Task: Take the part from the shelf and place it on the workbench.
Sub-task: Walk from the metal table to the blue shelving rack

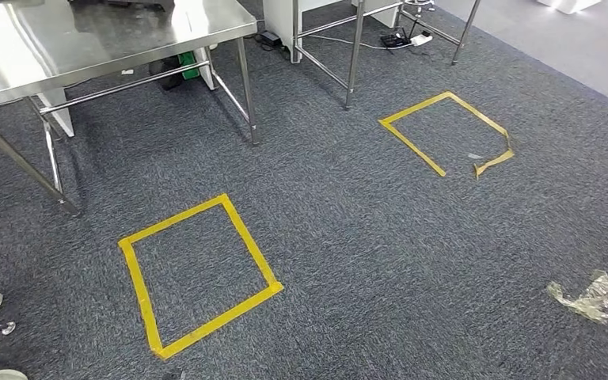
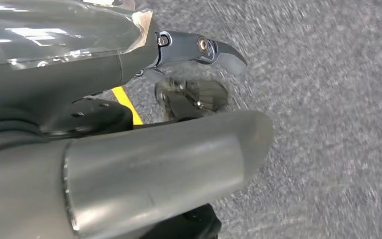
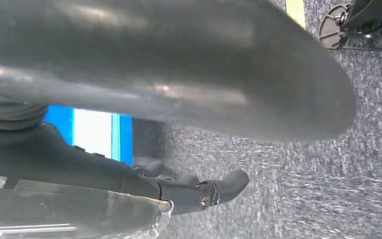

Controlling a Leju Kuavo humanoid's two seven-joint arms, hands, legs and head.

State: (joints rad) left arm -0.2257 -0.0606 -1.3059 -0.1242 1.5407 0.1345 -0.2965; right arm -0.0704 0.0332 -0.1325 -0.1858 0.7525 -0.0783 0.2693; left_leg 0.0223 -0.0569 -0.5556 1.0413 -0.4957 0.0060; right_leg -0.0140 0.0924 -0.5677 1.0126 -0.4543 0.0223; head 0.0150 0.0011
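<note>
Ahead, steel workbench (image 1: 87, 39), yellow tape squares (image 1: 198, 273), crumpled wrap (image 1: 584, 296)

No readable text or labels anywhere

The head view looks forward and down from high over grey carpet (image 1: 380, 237), with a steel table (image 1: 87, 39) at upper left. Both wrist views sit close behind their hands, facing the same carpet.
</note>
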